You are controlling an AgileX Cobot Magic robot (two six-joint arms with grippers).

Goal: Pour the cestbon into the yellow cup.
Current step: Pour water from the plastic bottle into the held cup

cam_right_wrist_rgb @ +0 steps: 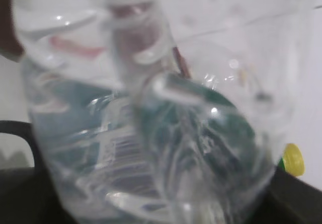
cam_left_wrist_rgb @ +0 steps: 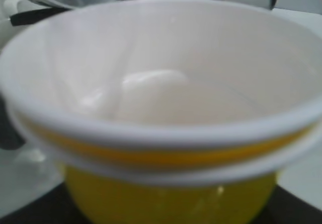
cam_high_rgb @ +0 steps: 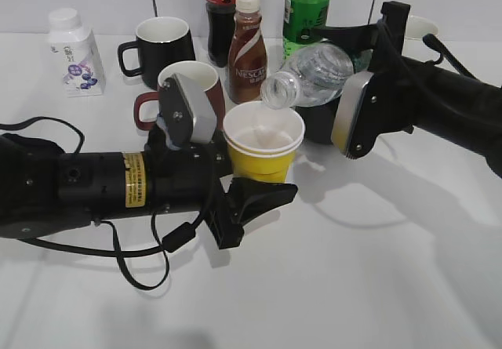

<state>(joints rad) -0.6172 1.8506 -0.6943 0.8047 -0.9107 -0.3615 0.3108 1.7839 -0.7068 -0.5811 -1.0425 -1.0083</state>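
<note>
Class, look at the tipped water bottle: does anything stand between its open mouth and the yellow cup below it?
Nothing visible does. The water bottle has its open mouth tilted just above the rim of the yellow cup, with only air between.

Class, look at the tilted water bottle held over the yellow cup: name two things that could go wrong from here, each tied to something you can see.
1. The cestbon mouth sits at the back rim of the yellow cup, so water may spill behind it.
2. Mugs and bottles crowd close behind; the right gripper, as it tips further, could perhaps knock the Nescafe bottle.
</note>
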